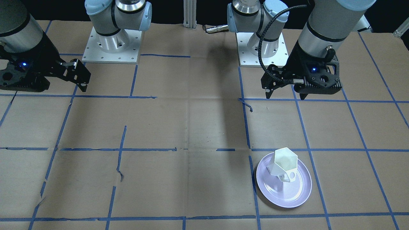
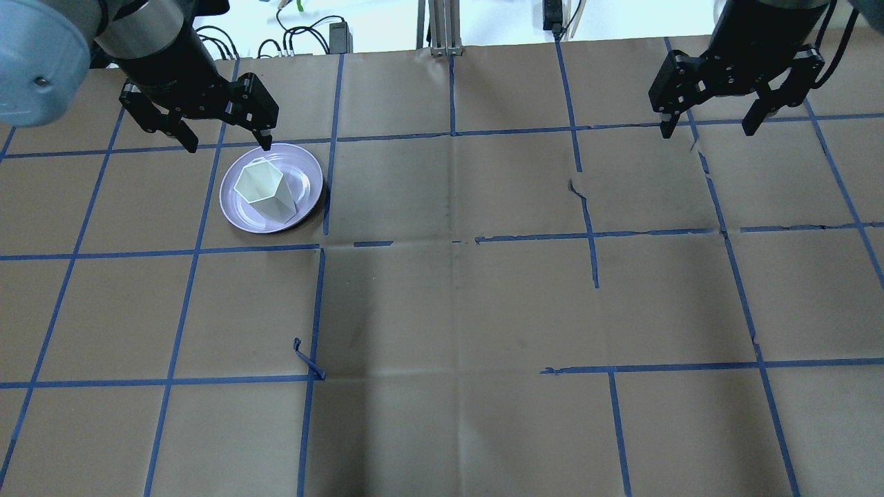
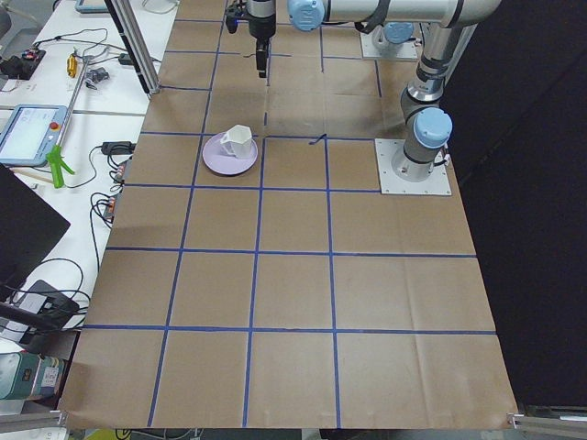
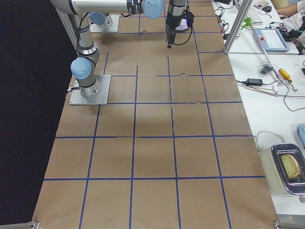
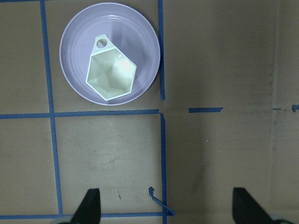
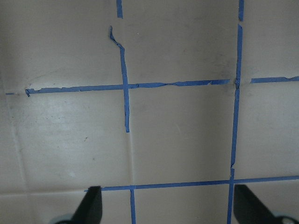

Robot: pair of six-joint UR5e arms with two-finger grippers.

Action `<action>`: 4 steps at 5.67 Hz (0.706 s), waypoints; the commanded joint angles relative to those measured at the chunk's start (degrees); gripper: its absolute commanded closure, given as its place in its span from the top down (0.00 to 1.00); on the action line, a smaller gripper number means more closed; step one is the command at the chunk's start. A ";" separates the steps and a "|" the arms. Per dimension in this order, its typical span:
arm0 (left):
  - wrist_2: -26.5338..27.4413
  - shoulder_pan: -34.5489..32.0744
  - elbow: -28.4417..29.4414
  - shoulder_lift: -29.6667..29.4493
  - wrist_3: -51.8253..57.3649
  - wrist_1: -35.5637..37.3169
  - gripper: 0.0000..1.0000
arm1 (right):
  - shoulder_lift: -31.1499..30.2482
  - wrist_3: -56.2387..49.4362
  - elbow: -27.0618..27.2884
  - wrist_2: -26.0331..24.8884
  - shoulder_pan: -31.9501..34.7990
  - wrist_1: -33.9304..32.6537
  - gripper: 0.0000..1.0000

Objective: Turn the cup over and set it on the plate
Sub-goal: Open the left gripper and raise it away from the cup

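Cup (image 2: 266, 190) on plate (image 2: 309, 181), left half of table (image 2: 442, 310) (robot's own left), far side.

1. The bench (image 3: 293, 293) was covered in brown paper, marked into squares by blue tape lines (image 3: 293, 254), which were torn in places.
2. In the exterior left view, a white desk (image 3: 55, 92) ran along the left edge, carrying cables (image 3: 105, 206) and a screen pendant (image 3: 27, 133).
3. In the exterior right view, another white desk (image 4: 257, 109) filled the right side, with a metal toaster-like box (image 4: 288, 169) at lower right and an aluminium post (image 4: 237, 26) at upper right.
4. The opposite side of that view was a dark void (image 4: 24, 119).
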 commanded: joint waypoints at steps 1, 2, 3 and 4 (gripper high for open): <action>-0.15 -0.05 -0.10 1.15 0.86 -0.43 0.99 | 0.00 0.00 0.00 0.00 0.00 0.00 1.00; -0.15 -0.05 -0.63 2.20 0.87 -0.34 0.99 | 0.00 0.00 0.00 0.00 0.00 0.00 1.00; -0.06 -0.05 -0.81 2.29 0.78 -0.34 0.99 | 0.00 0.00 0.00 0.00 0.00 0.00 1.00; 0.11 0.04 -0.89 2.47 0.69 -0.34 0.99 | 0.00 0.00 0.00 0.00 0.00 0.00 1.00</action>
